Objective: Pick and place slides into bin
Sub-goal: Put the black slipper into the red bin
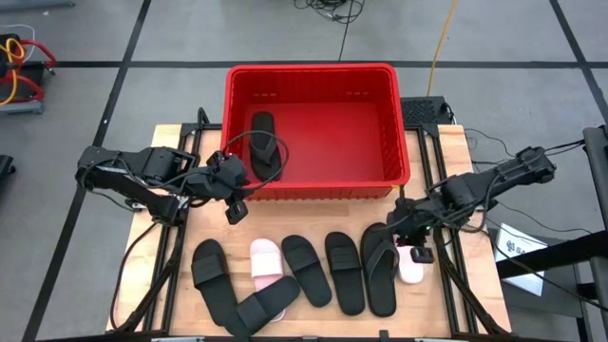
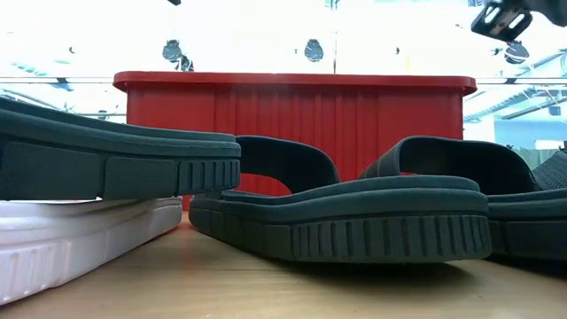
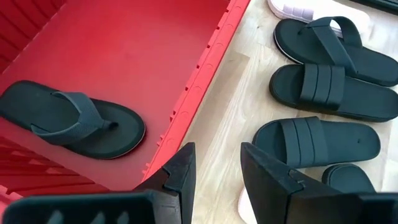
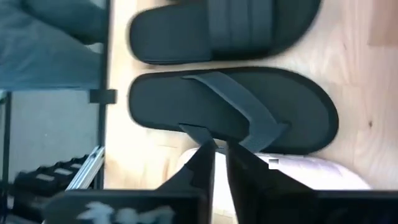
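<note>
Table point(image 1: 180, 237): pale wood, under both my arms; the bin sits at its far edge, the loose slides along its near edge.
Bin point(image 1: 313, 73): big red basket with ribbed walls; one black flip-flop point(image 1: 264, 142) lies flat inside, near its left wall.
Slides point(image 1: 304, 271): a row on the wood in front of the bin; mostly black, with a pink slide point(image 1: 266, 263) towards the left and another pink slide point(image 1: 410, 263) at the right end, beside a black thong sandal point(image 4: 233, 109).
Left gripper point(image 1: 235, 197): just outside the bin's front left corner; my fingers stand apart, holding nothing.
Right gripper point(image 1: 414, 249): low over the right end of the row; my fingers point(image 4: 202, 165) are nearly together above the thong sandal's strap.
</note>
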Motion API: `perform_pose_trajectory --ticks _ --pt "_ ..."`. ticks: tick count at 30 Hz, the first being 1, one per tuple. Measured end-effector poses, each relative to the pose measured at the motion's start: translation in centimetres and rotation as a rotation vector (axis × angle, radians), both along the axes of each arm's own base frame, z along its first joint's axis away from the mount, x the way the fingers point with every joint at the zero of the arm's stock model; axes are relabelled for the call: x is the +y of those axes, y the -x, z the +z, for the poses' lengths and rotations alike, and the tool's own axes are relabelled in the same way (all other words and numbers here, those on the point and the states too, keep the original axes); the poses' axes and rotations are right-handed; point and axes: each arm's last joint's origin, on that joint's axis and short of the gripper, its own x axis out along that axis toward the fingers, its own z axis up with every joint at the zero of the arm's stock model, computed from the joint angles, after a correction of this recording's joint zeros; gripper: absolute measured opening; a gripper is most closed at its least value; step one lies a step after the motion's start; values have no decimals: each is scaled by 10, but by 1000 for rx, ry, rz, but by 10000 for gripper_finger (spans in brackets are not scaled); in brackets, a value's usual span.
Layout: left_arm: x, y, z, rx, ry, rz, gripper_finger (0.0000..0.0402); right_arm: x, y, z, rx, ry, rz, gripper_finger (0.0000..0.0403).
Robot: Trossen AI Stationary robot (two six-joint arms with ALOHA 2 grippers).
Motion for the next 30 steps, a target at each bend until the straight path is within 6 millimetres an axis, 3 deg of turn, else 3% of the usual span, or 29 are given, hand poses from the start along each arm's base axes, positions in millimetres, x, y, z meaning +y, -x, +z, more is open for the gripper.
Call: perform_pose_trajectory --ticks 7,12,20,30 --pt "-1 0 0 9 11 -32 120 3 -8 -40 74 10 -54 128" --pt "-1 0 0 14 -4 -52 120 4 -9 -72 88 -11 -111 166" --pt "-1 0 0 15 -4 -53 120 1 -2 -106 138 -52 -191 180" --pt "-1 0 0 11 9 -38 120 -2 3 -125 148 -13 -225 176"
